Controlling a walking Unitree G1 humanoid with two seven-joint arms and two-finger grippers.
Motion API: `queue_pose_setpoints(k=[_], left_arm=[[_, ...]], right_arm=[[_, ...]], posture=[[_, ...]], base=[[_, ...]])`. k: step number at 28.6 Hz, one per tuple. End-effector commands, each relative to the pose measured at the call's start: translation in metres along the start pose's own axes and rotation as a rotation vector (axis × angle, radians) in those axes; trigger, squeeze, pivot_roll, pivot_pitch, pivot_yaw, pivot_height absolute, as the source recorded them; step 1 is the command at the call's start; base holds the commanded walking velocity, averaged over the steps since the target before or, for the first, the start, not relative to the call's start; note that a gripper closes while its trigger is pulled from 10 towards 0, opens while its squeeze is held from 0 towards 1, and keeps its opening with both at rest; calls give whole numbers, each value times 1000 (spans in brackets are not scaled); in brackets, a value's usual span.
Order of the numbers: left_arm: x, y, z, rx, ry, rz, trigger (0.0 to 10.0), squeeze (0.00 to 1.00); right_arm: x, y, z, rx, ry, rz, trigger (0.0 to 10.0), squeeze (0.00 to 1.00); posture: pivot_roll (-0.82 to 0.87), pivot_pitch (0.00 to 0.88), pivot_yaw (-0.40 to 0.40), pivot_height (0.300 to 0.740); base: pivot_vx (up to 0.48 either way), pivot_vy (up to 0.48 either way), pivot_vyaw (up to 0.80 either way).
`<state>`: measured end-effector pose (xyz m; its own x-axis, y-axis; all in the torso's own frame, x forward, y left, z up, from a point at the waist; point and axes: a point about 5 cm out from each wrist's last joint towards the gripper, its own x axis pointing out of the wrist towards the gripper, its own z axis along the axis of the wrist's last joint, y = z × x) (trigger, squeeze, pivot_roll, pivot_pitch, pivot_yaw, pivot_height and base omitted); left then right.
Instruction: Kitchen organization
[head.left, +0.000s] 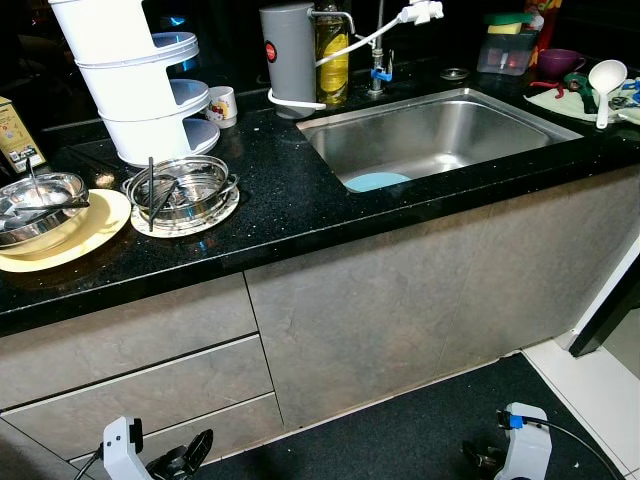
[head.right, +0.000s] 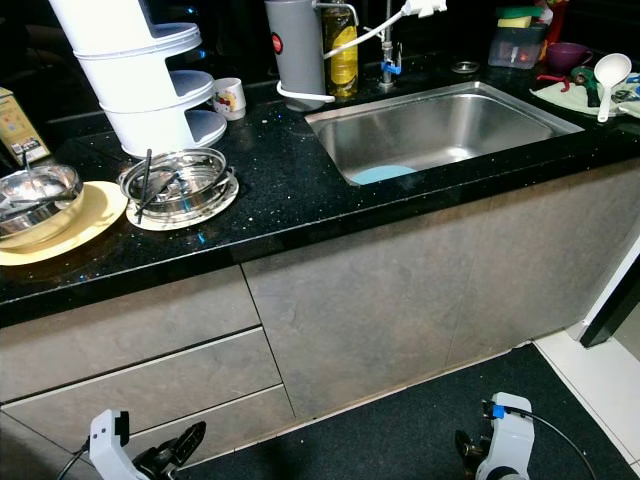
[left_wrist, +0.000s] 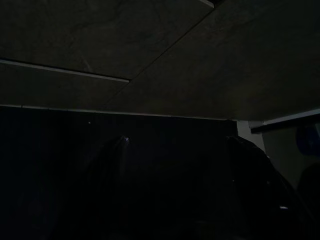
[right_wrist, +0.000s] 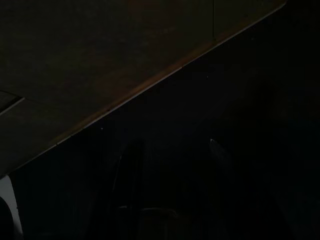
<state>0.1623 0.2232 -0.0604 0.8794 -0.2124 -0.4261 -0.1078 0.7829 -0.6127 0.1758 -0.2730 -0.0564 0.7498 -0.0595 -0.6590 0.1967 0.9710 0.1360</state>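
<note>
While both arms hang idle by the cabinet, left pincer (head.left: 190, 455) gapes empty; right pincer (head.left: 483, 458) unclear.

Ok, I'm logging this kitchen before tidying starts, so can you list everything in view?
Counter: 1, black speckled, above grey cabinets.
Sink: 1, steel, set in counter right of middle.
Blue plate: 1, light blue, in sink at its near edge.
Rack: 1, white tiered, back left.
Steel bowls: 2, each on a plate at left; the far-left plate is yellow.
Mug: 1, white, beside rack.
Canister: 1, grey, behind sink.
Bottle: 1, yellow, beside canister.
Ladle: 1, white, far right.
Purple bowl: 1, back right.
Left gripper: low, by the drawers.
Right gripper: low, over dark floor.
</note>
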Motion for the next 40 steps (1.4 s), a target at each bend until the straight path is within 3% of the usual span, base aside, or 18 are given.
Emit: queue_pose_setpoints(k=[1, 40], left_arm=[[-3, 4, 1, 10, 2, 10, 10000, 0], [-4, 6, 4, 8, -1, 16, 10000, 0]], right_arm=[[0, 2, -3, 2, 13, 7, 10000, 0], [1, 4, -4, 4, 14, 8, 10000, 0]], posture=[[-96, 0, 62, 740], [-83, 0, 58, 740]], base=[[0, 0, 0], [0, 0, 0]])
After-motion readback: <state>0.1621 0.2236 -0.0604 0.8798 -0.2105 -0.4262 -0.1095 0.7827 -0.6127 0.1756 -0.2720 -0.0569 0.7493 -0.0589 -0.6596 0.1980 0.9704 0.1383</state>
